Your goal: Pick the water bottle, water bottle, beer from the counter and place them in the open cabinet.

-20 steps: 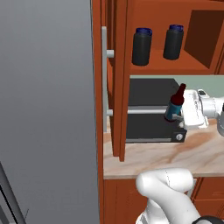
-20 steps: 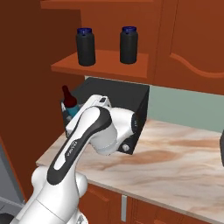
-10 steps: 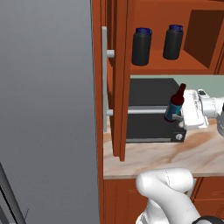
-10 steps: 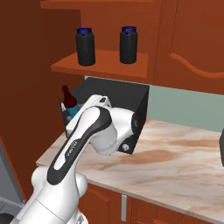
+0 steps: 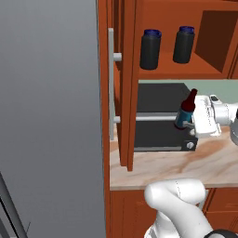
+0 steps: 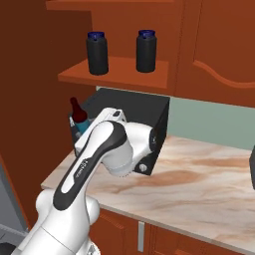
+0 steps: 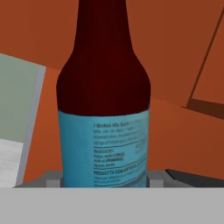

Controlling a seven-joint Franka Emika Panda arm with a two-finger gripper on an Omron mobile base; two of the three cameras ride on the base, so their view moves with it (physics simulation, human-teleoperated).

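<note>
Here the gripper point(image 5: 187, 124) is clamping the beer point(image 5: 186, 109) upright above the counter point(image 5: 186, 162), before the black oven point(image 5: 158, 116); farther up, both water bottles point(image 5: 150, 49) point(image 5: 184, 44) are standing inside the open cabinet point(image 5: 186, 69).

So the open cabinet point(image 5: 186, 69) shelf has both water bottles point(image 5: 150, 49) point(image 5: 184, 44) standing upright on it, and below, the marble counter point(image 6: 199, 174) carries a black oven point(image 5: 160, 116).
</note>
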